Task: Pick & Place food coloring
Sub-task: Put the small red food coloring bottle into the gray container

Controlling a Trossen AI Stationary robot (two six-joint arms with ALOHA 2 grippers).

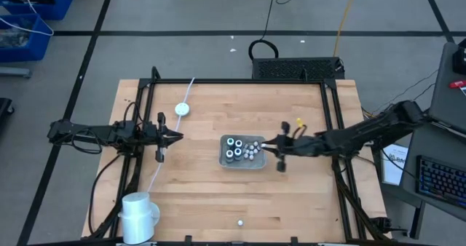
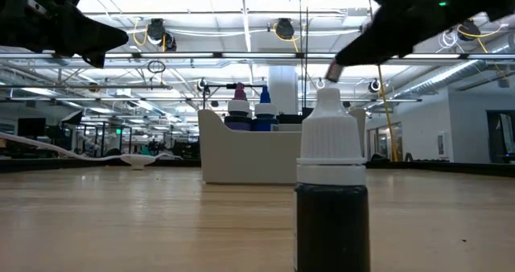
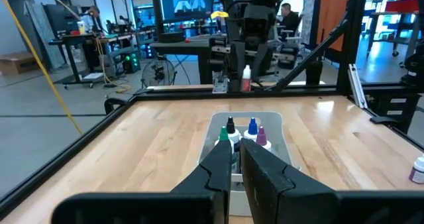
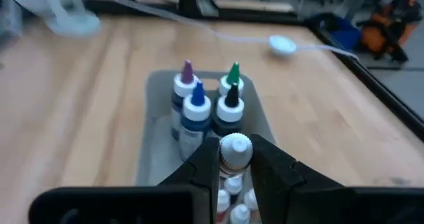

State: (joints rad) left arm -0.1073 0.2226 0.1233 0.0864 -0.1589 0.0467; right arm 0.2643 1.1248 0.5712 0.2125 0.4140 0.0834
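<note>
Holding a white-capped food coloring bottle (image 4: pixel 235 151) between its fingers, the right gripper (image 4: pixel 235 159) hangs over the grey tray's (image 1: pixel 260 164) near end, a grip its wrist view reveals. Four colour-tipped bottles (image 4: pixel 205 98) stand upright beyond. One stray bottle (image 2: pixel 331 183) stands on the desk (image 1: pixel 196 195). The left gripper (image 1: pixel 175 137), pinched narrow and empty, waits well apart.
</note>
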